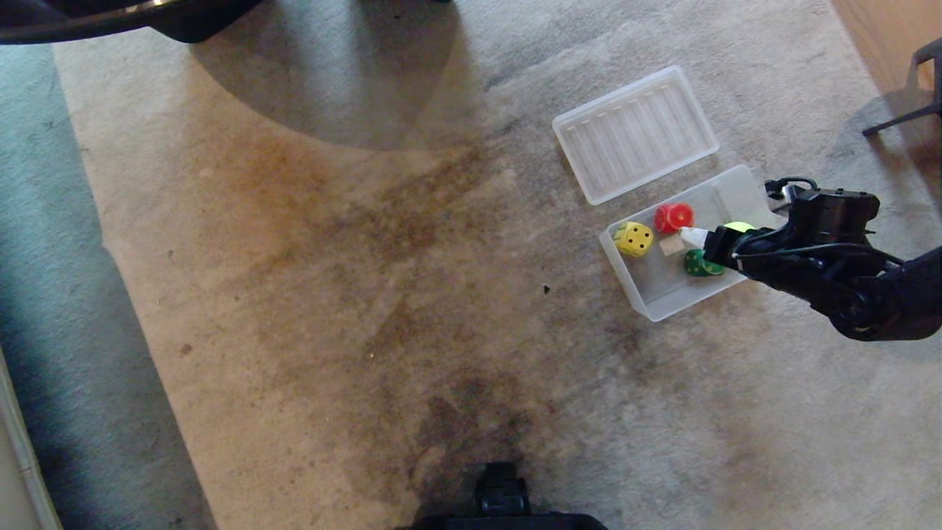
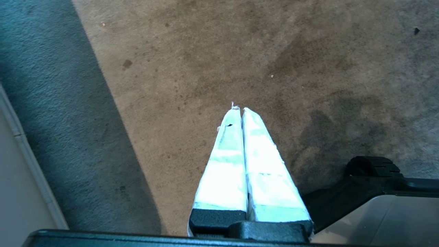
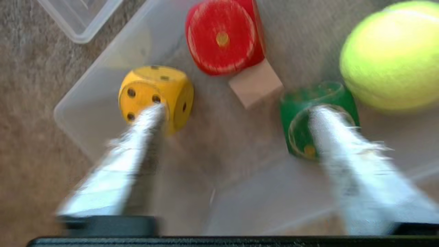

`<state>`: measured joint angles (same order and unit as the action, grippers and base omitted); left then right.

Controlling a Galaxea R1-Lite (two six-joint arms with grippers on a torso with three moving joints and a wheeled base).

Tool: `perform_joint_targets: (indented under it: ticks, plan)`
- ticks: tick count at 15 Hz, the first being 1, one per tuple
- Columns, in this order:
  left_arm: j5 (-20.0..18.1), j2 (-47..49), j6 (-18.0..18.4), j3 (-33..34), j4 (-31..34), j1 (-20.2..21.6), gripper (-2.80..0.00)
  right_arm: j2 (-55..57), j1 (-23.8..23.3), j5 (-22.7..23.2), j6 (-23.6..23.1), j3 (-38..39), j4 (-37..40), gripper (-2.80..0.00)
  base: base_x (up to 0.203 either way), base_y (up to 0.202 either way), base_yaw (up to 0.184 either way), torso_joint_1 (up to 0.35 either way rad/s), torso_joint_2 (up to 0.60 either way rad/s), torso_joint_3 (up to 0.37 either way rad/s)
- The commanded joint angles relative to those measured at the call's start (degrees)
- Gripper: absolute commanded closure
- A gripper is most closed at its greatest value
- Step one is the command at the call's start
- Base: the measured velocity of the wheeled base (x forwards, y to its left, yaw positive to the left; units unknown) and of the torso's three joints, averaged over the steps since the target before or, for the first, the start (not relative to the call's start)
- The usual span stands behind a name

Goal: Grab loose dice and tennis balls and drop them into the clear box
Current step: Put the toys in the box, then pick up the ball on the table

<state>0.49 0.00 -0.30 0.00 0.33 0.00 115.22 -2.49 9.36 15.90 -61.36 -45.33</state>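
The clear box sits on the carpet at the right. Inside it lie a yellow die, a red die, a pale beige die, a green die and a tennis ball. My right gripper hovers over the box, open and empty. The right wrist view shows the same: the gripper spread above the box floor, yellow die, red die, beige die, green die and ball beneath. My left gripper is parked over bare carpet, shut.
The flat ribbed clear lid lies just beyond the box. A dark chair leg stands at the far right by the wooden floor. A black rounded object is at the top left. A black part of the robot shows at the bottom.
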Motion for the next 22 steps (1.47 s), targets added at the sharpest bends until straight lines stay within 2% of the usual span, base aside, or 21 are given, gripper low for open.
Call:
perform_joint_targets:
  ticks: [1, 3, 6, 12, 16, 18, 20, 22]
  plan:
    - [0.0, 0.0, 0.0, 0.0, 0.0, 0.0, 0.00, -4.5, -0.7, 0.6, 0.0, 2.6, 0.9, 0.00, 0.000, 0.000, 0.000, 0.000, 0.00, 0.000]
    - [0.0, 0.0, 0.0, 0.0, 0.0, 0.0, 0.00, -12.8, -2.0, 1.9, -0.6, 9.2, 4.1, 0.00, 0.000, 0.000, 0.000, 0.000, 0.00, 0.000]
    - [0.0, 0.0, 0.0, 0.0, 0.0, 0.0, 0.00, -32.1, -3.6, 3.5, -3.4, 20.6, 11.9, 0.00, 0.000, 0.000, 0.000, 0.000, 0.00, 0.000]
    - [0.0, 0.0, 0.0, 0.0, 0.0, 0.0, 0.00, -71.3, -4.4, 4.1, -16.0, 35.4, 40.3, 0.00, 0.000, 0.000, 0.000, 0.000, 0.00, 0.000]
    - [0.0, 0.0, 0.0, 0.0, 0.0, 0.0, 0.00, -93.8, -4.2, 3.5, -20.6, 42.6, 57.8, 0.00, 0.000, 0.000, 0.000, 0.000, 0.00, 0.000]
    - [0.0, 0.0, 0.0, 0.0, 0.0, 0.0, 0.00, -99.3, -4.1, 0.5, -21.7, 48.9, 58.6, 0.00, 0.000, 0.000, 0.000, 0.000, 0.00, 0.000]
    - [0.0, 0.0, 0.0, 0.0, 0.0, 0.0, 0.00, -99.4, -3.9, -2.8, -23.4, 54.4, 53.3, 0.00, 0.000, 0.000, 0.000, 0.000, 0.00, 0.000]
    - [0.0, 0.0, 0.0, 0.0, 0.0, 0.0, 0.00, -99.3, -3.9, -2.8, -24.2, 55.4, 55.1, 0.00, 0.000, 0.000, 0.000, 0.000, 0.00, 0.000]
